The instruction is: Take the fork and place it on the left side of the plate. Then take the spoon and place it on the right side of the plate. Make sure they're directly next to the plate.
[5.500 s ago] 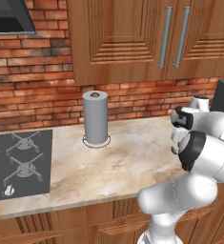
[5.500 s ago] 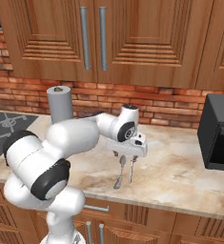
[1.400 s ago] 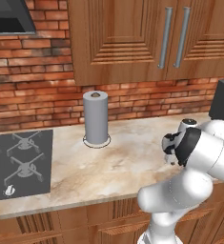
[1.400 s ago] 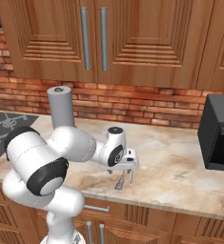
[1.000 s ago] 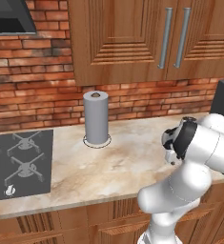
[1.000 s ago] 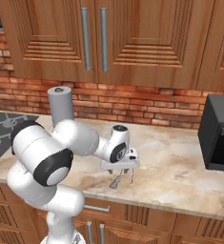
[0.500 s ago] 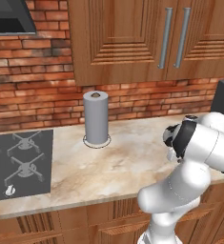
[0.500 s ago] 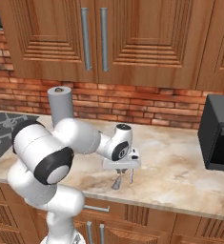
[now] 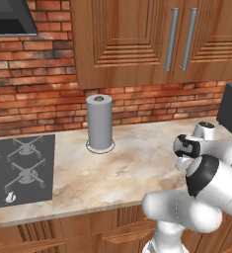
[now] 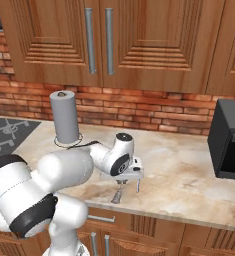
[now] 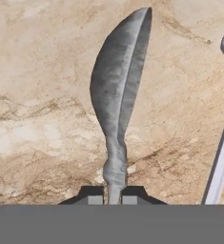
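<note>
gripper (image 10: 128, 188) pinched narrow on the spoon (image 11: 117, 100) handle so it can lift, bowl pointing away just over the marble worktop (image 10: 189, 176), well right of the paper-towel roll (image 10: 66, 118), beside the other utensil (image 11: 221, 159)

Red brick wall (image 9: 33, 101), wooden cabinets (image 10: 139, 40), beige marble counter (image 9: 137, 158)

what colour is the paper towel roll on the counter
Plain grey, the paper towel roll standing upright; clearest in the left base view.
</note>
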### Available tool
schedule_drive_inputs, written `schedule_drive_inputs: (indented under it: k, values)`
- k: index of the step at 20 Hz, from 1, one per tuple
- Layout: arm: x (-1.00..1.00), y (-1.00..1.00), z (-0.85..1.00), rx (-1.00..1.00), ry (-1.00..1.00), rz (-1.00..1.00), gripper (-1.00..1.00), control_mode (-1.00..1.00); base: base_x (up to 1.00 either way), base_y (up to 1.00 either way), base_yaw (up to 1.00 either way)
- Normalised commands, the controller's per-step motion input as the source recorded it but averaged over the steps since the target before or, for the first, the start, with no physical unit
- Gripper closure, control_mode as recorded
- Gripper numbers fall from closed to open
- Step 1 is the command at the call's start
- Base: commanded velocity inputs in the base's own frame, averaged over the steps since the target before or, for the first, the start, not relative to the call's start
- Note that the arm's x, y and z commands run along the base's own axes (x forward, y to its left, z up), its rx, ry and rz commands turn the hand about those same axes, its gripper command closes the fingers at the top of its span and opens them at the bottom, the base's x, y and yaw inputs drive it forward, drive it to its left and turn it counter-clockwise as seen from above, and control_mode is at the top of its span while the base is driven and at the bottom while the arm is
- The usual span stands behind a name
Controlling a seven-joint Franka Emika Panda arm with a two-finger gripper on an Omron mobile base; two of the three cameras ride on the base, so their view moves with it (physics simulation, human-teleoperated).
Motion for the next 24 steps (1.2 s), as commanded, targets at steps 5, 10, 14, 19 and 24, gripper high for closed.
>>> schedule_drive_inputs:
  k: [5,10,14,19,24]
  values:
    - [-0.31,0.16,0.63,-0.04,-0.30,0.02,1.00,-1.00,0.00,0.00,0.00]
    - [-0.15,0.09,0.76,-0.06,-0.32,0.06,1.00,-1.00,0.00,0.00,0.00]
    - [-0.10,0.10,0.78,-0.09,-0.30,0.06,1.00,-1.00,0.00,0.00,0.00]
    - [-0.08,0.15,0.77,-0.09,-0.27,0.05,1.00,-1.00,0.00,0.00,0.00]
    - [-0.02,0.22,0.70,-0.06,-0.20,0.06,1.00,-1.00,0.00,0.00,0.00]
